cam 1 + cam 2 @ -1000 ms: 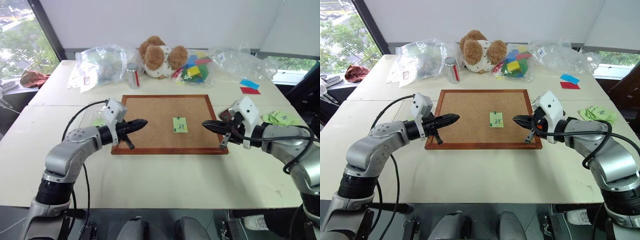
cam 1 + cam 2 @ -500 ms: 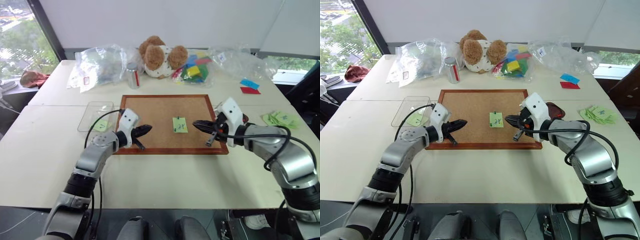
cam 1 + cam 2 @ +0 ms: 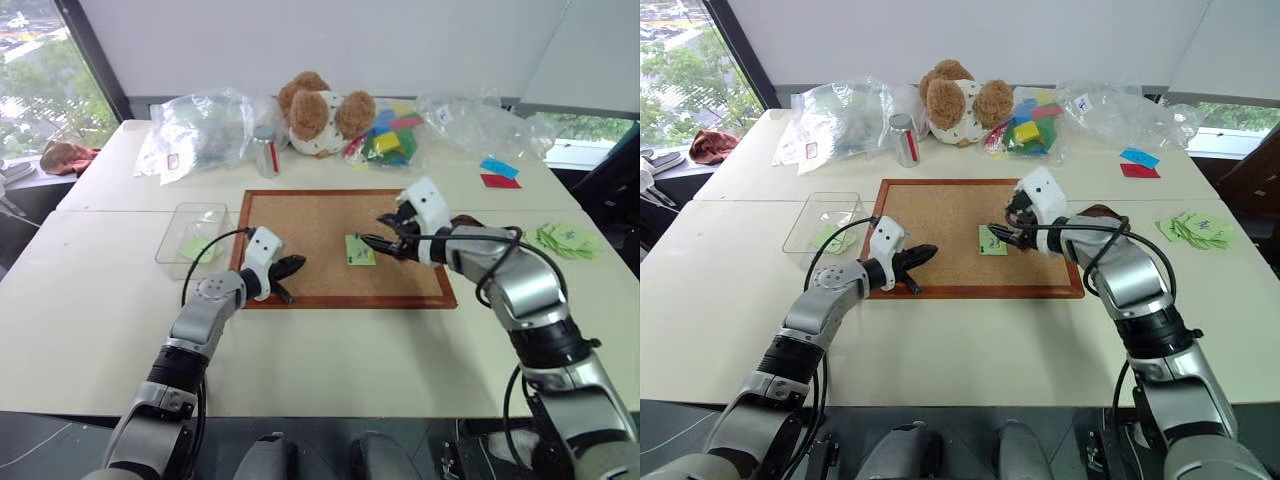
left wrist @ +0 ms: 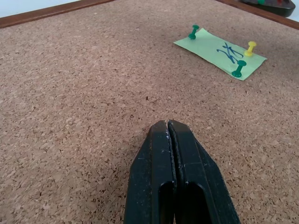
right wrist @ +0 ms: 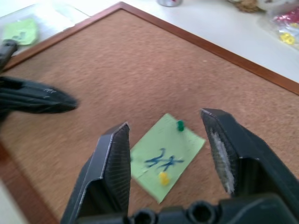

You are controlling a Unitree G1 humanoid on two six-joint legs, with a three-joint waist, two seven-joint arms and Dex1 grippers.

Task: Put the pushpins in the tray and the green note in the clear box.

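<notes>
On the counter's middle lies a wood-framed corkboard, and the green note sits on its cork toward the right-hand side, held by pushpins: two green ones and a yellow one show in the left wrist view. The right hand hovers just over the note's right edge with its two black fingers spread apart, the note lying between them in the right wrist view and nothing gripped. The left hand rests low over the board's near left part, well apart from the note, its fingers pressed together and holding nothing. The clear box stands on the counter just off the board's left edge, a pale green slip visible inside it. The tray, glossy and dark red-brown, peeks out beyond the board's right edge, mostly hidden behind the right arm. Along the counter's far edge sit clear plastic bags, a small metal can, a teddy bear and a bag of coloured blocks. A heap of pale green slips lies near the right edge, with blue and red paper pieces farther back.
</notes>
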